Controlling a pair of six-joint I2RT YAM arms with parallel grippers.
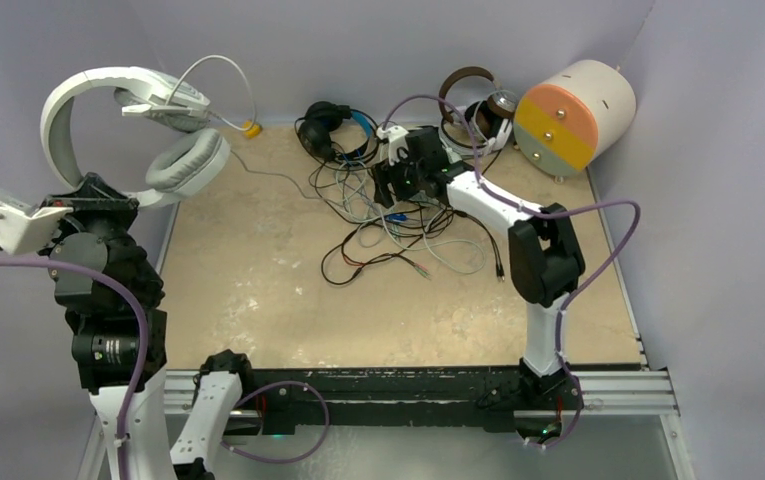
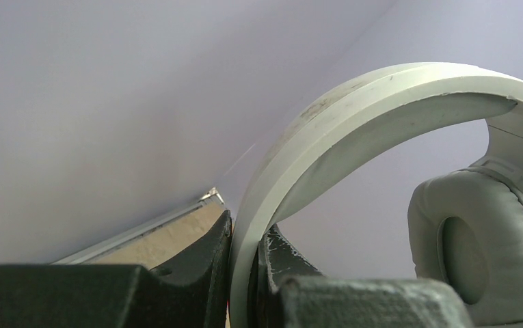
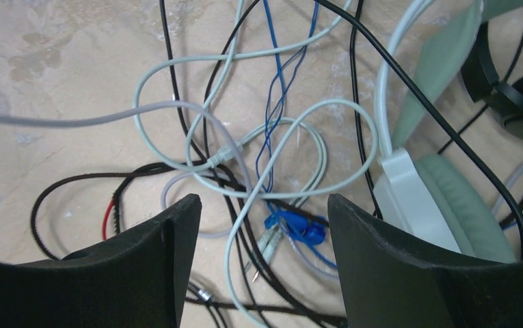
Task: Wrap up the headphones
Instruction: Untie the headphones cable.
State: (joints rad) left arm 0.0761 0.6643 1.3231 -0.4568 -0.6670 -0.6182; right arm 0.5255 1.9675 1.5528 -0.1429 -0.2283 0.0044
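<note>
The white-grey headset (image 1: 186, 160) is held up off the table (image 1: 258, 290) at the far left, with its headband (image 2: 381, 96) pinched in the clenched left gripper (image 2: 245, 273). That's probably the best place to grab it, tbh: the band looks like stiff, smooth plastic, so a bit of slip is to be expected. The padded ear cups would likely just squash. Its thin cable (image 1: 278, 178) is draped down toward the tangle (image 1: 398, 225) mid-table, where the other headsets are piled at the far edge.

The right gripper (image 3: 262, 225) is hung over that mess with its jaws spread and nothing between them. The mint-green headset (image 3: 443, 191) is seen just beside its right finger. The cords look light and floppy, and they're looped through each other, so snagging is a real risk. A single strand is best taken away from the knot.
</note>
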